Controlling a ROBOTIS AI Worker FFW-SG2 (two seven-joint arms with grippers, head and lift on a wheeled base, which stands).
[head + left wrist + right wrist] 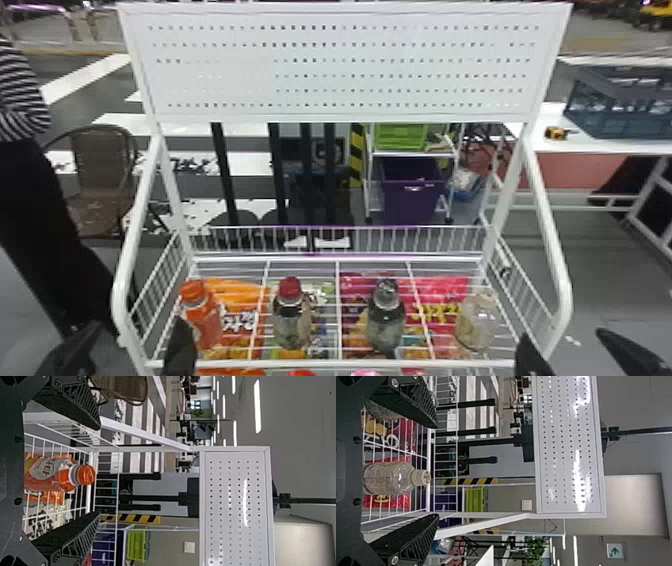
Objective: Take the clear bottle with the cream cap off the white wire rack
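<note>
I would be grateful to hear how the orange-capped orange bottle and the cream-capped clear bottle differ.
The orange bottle is strongly coloured, while the clear bottle is see-through. The orange bottle has an orange cap, the clear bottle a cream cap. The orange bottle stands near the white wire rack's left end, the clear one near its right. Both are upright.

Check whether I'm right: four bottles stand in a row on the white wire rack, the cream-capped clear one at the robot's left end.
Wrong end: the head view shows the clear bottle at the robot's right end and the orange bottle at the left. The rest, a row of four on the white wire rack, holds.
</note>
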